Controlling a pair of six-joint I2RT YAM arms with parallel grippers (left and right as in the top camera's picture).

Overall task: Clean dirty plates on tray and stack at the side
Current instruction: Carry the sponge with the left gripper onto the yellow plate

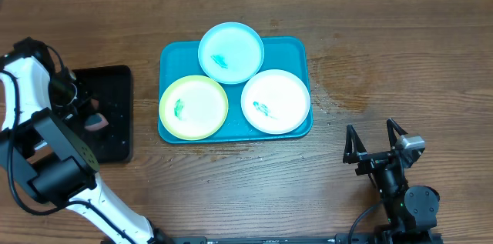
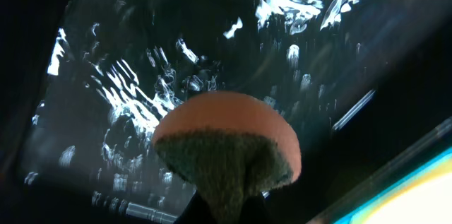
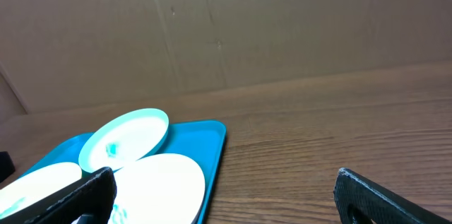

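Turquoise plastic, the tray point(image 1: 169, 132) lies in the middle of the tabletop point(image 1: 254, 190) and carries all three plates, crowded rim to rim. The light blue plate point(image 1: 231, 50) sits at its far edge, the yellow-green plate point(image 1: 193, 107) at its near left and the white plate point(image 1: 275, 101) at its near right. Each shows a teal-green smear in its centre, so none looks cleaned, and nothing is stacked at the side yet.

Just beside the tray on the left lies a smaller black tray point(image 1: 115, 82). The left gripper point(image 1: 89, 117) hangs over it, jaws closed on a sponge point(image 2: 226, 146). The sponge is orange-pink with a dark green scouring face, and it is squeezed to a narrow waist where it is pinched. The black surface beneath glints with streaks that look like wetness. The right gripper point(image 1: 369, 126) rests near the front right of the tabletop, well apart from the tray, its jaws spread wide with nothing between them.

By my reading this is the opening step: the sponge is in hand and wiping has not begun. The next move calls for releasing the sponge at the black tray. The plates look light and may slide, so the free arm may have to steady one.

No brand, label or writing can be read anywhere.
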